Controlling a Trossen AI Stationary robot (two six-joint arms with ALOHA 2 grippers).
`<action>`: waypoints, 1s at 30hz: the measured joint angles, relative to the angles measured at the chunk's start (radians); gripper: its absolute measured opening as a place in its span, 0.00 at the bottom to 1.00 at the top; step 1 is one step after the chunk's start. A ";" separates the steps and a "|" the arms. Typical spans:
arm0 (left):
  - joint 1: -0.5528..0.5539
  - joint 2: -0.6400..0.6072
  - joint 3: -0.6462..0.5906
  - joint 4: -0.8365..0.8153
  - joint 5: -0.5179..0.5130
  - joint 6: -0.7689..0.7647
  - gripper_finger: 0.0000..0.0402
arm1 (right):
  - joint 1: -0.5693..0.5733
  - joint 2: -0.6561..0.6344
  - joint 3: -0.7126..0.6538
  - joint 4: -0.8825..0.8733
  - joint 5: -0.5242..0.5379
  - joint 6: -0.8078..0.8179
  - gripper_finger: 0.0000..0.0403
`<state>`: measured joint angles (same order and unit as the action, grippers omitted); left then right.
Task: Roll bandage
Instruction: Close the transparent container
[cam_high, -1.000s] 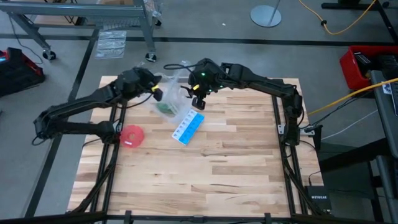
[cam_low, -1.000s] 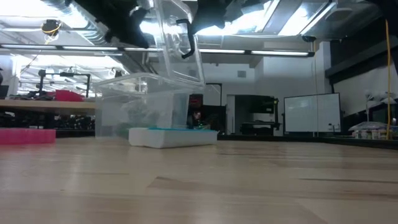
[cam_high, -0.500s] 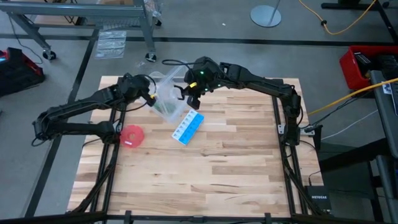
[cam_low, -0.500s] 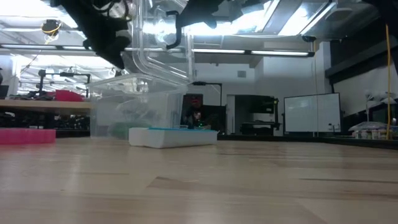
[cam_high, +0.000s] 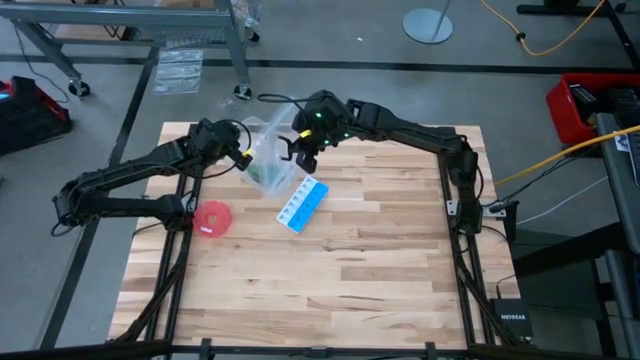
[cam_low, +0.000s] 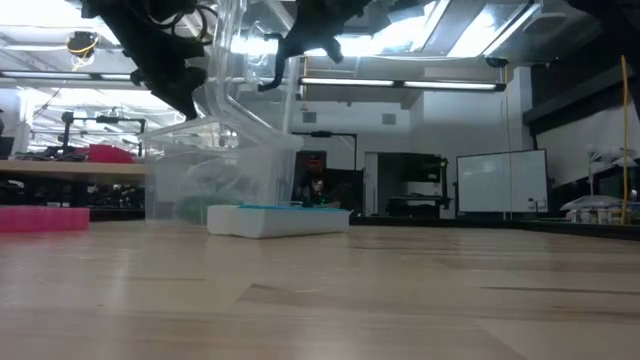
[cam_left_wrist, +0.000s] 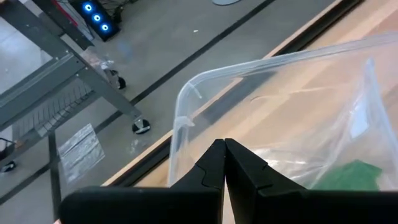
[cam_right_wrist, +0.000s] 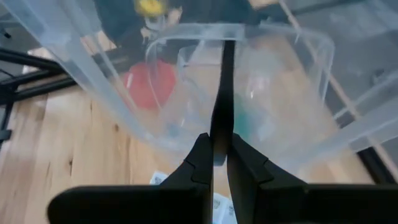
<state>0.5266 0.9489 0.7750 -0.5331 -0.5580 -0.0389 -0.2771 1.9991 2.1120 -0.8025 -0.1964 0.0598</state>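
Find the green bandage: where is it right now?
In the high view the bandage lies inside the clear plastic box toward the table's far edge, between the two grippers, with the pill box beside it and the red disc to the left.

Both grippers, left (cam_high: 243, 157) and right (cam_high: 300, 150), at clear container (cam_high: 270, 150); green bandage (cam_high: 268, 174) inside; pill box (cam_high: 302, 204), red disc (cam_high: 212, 219) nearby.

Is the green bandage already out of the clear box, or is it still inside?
Inside. In the high view the bandage shows through the clear box; the left wrist view shows green behind its wall.
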 joint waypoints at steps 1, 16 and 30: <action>0.001 0.000 0.000 0.000 0.000 0.008 0.01 | 0.001 -0.004 0.000 0.011 0.006 -0.001 0.07; 0.000 0.001 0.000 -0.001 -0.002 0.021 0.01 | 0.024 -0.031 0.183 -0.166 0.083 -0.012 0.07; 0.000 0.001 0.000 -0.001 -0.001 0.020 0.01 | 0.070 -0.018 0.185 -0.275 0.154 0.051 0.07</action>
<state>0.5263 0.9497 0.7750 -0.5343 -0.5591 -0.0185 -0.2070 1.9810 2.2967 -1.0777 -0.0424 0.1112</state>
